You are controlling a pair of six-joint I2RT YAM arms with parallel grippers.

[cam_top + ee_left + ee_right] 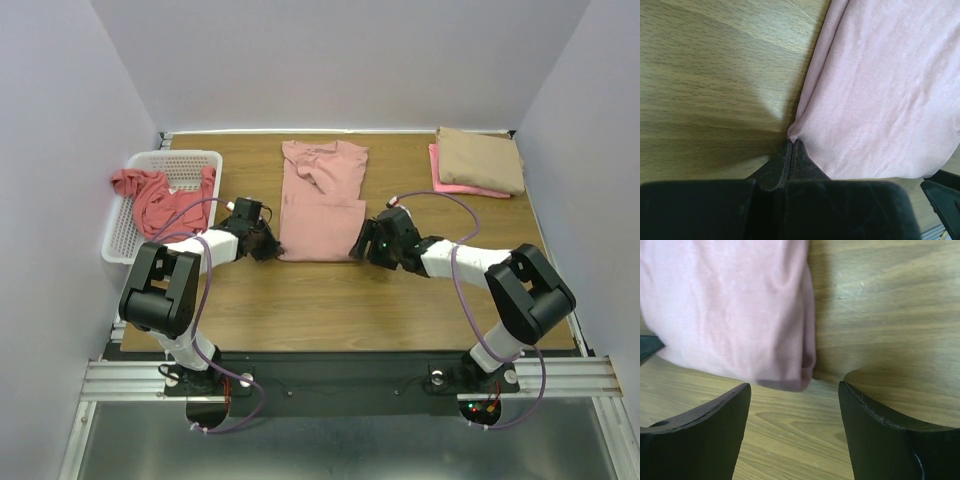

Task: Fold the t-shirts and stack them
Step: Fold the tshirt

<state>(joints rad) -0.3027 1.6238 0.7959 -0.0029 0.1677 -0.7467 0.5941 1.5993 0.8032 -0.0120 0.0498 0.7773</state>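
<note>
A dusty-pink t-shirt (pixel 320 200) lies partly folded in a long strip at the table's middle. My left gripper (pixel 264 243) sits at its near left corner. In the left wrist view the left gripper (pixel 791 142) is shut, and the corner of the pink t-shirt (pixel 880 90) puckers into its tips. My right gripper (pixel 363 243) is at the near right corner. In the right wrist view the right gripper (pixel 794 386) is open on the wood, with the pink t-shirt's (pixel 730 305) folded corner just ahead of the gap, untouched.
A white mesh basket (pixel 185 158) at the left edge holds a crumpled coral-red t-shirt (pixel 160 198). At the far right, a folded tan t-shirt (pixel 482 158) rests on a folded bright pink t-shirt (pixel 447 184). Walls enclose the wooden table (pixel 330 300).
</note>
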